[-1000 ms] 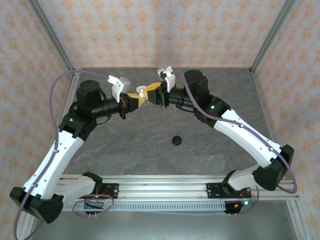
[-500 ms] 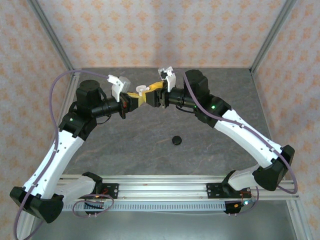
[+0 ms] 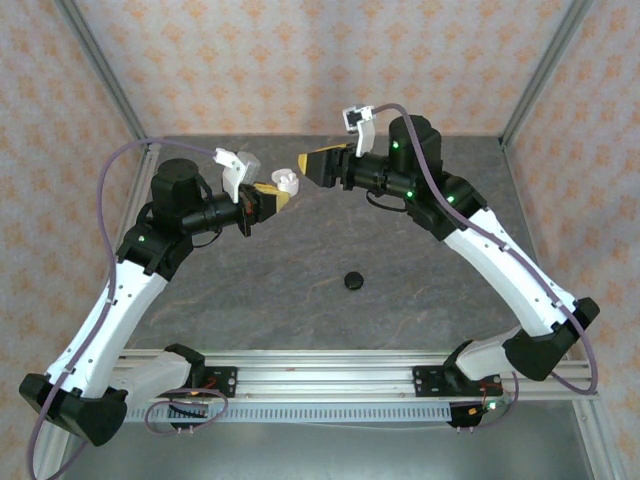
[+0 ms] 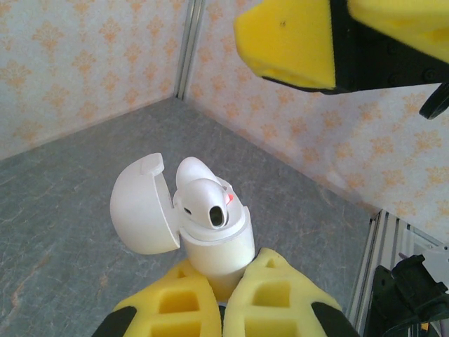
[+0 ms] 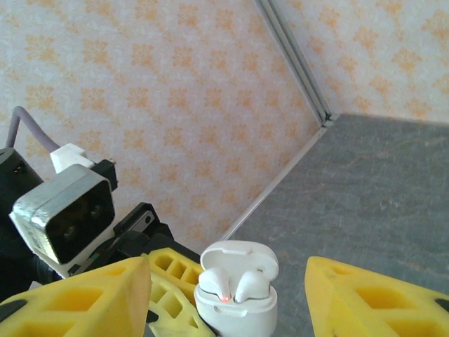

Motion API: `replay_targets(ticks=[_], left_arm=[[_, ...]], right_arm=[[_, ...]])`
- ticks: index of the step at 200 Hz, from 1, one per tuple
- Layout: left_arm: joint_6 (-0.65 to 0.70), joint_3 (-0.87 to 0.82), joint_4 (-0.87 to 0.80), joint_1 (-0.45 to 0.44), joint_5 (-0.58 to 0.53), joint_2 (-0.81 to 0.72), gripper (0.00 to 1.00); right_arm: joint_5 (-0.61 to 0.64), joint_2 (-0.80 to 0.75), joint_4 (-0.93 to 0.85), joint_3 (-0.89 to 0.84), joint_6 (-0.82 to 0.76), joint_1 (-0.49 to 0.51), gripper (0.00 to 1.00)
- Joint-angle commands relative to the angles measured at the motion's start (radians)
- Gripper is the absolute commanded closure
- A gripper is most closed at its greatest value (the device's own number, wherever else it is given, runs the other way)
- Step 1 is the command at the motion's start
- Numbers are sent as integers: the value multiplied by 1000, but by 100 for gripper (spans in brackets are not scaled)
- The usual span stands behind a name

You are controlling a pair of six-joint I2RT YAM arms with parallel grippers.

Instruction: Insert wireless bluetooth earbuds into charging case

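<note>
Just now my right hand [image 3: 320, 165] has let go and drawn back. Nearest my bases, a small round black object [image 3: 351, 280] lies alone on the grey stone-patterned counter [image 3: 250, 300]. Whether it is a second case or something else, I cannot tell at this size.

Farther out, held above the counter, my left hand [image 4: 221, 302] pinches the base of the glossy white egg-shaped charging case [image 4: 217, 249] between its yellow foam pads [image 4: 273, 295]. The case is upright, its lid [image 4: 140, 210] swung open to one side. Two white short-stemmed earbuds [image 5: 250, 286] sit side by side in the wells, and a small red light [image 5: 223, 298] glows at the front of the case by one of them. From my left wrist the nearer bud looks a touch proud of its well, so I would not swear it is fully home.

Beyond the case, the right hand hangs with its fingers spread wide and nothing between them. Half a second ago it was right at the case's mouth, touching or nearly so. Now it stands apart from it, higher and off toward the patterned back wall [image 3: 300, 60].

I read that as the white pair delivered, so the placing step looks finished. What seems left for this case is perhaps a press to seat that bud, then closing the lid.
</note>
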Motion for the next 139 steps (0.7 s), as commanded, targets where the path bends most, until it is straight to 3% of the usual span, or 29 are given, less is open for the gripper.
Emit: replay_targets(ticks=[1, 31, 80, 139], left_arm=[[-3, 35, 21, -5, -4, -11, 100], [-7, 19, 43, -6, 19, -34, 100], [-6, 3, 63, -6, 72, -72, 100], [-10, 4, 61, -12, 127, -83, 100]], right_arm=[[-58, 21, -44, 18, 76, -6, 42], [-81, 30, -15, -1, 153, -18, 46], [-167, 58, 96, -18, 324, -51, 44], [-333, 140, 414, -45, 604, -53, 44]])
